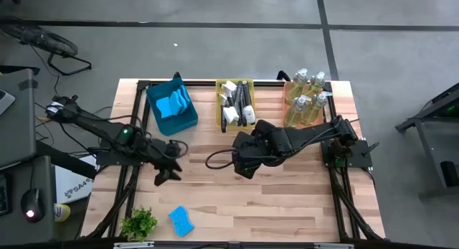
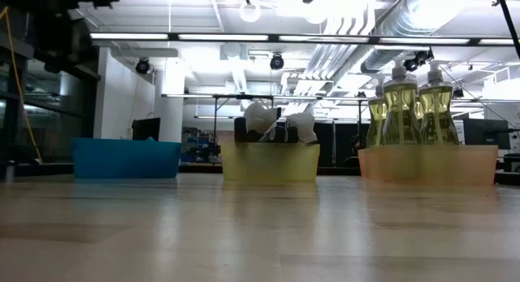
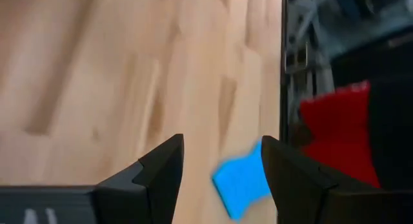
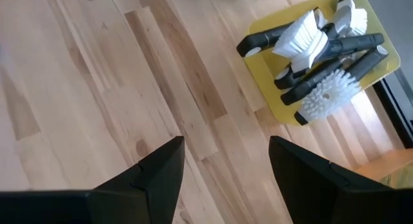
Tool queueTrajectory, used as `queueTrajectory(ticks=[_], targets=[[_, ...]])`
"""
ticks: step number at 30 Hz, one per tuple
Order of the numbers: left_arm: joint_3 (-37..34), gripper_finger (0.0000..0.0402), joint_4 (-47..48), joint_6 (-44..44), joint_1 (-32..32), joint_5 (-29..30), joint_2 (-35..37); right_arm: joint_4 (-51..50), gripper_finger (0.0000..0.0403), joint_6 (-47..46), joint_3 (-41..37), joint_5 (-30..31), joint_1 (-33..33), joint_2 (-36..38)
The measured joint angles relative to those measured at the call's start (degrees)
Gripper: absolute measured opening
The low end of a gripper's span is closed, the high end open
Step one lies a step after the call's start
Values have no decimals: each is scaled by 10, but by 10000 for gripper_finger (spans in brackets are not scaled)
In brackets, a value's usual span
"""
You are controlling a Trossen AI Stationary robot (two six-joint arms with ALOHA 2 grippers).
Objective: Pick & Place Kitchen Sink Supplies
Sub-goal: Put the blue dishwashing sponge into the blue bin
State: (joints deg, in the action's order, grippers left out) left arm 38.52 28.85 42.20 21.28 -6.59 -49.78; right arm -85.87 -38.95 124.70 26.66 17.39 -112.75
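Observation:
One blue wavy-edged sponge (image 1: pixel 181 220) lies flat on the wood table near its front edge, and it shows past my left fingers (image 3: pixel 242 182). My left gripper (image 1: pixel 168 171) (image 3: pixel 222 146) hovers open above the table's left half, behind that sponge, with nothing between its fingers. My right gripper (image 1: pixel 244 165) (image 4: pixel 226 146) hangs open over the table's middle, in front of the yellow bin (image 1: pixel 235 104), touching nothing. That bin holds several black-handled brushes with white heads (image 4: pixel 322 53). More sponges (image 1: pixel 173 104) fill a blue bin (image 1: pixel 188 123). Pump bottles of yellow-green liquid (image 1: pixel 307 98) stand in an orange bin (image 2: pixel 426 164).
A small green leafy plant (image 1: pixel 138 222) stands at the front left corner, next to the loose sponge. The three bins line the far edge (image 2: pixel 126 158) (image 2: pixel 270 162). A black frame runs along the table's edges (image 3: pixel 284 88). Bare wood lies across the middle and the front right.

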Motion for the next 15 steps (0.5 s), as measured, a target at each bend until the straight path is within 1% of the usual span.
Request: queueTrajectory(ticks=[4, 8, 10, 15], targets=[[-1, 202, -9, 16, 36, -36, -30, 12, 220, 5, 0, -1, 0, 0], [-1, 202, -28, 20, 67, -46, -81, 14, 220, 7, 0, -2, 2, 0], [-1, 202, -29, 20, 77, -50, -108, 17, 220, 7, 0, 0, 3, 0], [-1, 202, -82, 17, 90, -76, -173, 21, 220, 11, 0, 0, 7, 0]])
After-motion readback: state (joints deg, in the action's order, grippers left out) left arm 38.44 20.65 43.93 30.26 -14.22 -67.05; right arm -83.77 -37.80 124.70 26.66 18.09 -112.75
